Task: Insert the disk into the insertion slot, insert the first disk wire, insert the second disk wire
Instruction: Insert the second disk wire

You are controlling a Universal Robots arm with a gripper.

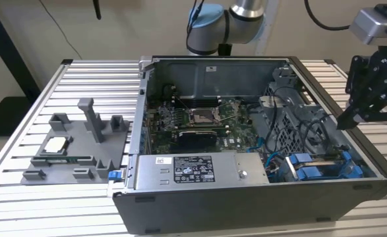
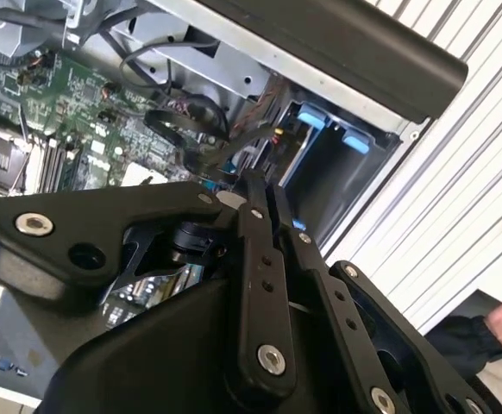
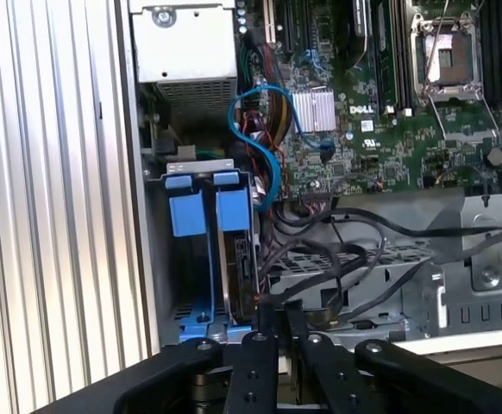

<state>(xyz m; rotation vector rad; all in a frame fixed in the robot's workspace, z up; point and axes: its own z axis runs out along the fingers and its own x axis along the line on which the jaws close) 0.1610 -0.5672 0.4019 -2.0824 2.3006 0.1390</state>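
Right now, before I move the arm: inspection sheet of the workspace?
Surface: slatted aluminium table bearing open dark grey computer case.
Job's things: disk in bright blue plastic carrier sits inside dark grey sheet-metal insertion slot.
Clutter: grey plastic fixture tray; grey power-supply box.
Grippers: black gripper shut, above the case's slot end.
Cables: blue cable loop, loose black wires beside slot.
Surroundings: person's dark sleeve by table.
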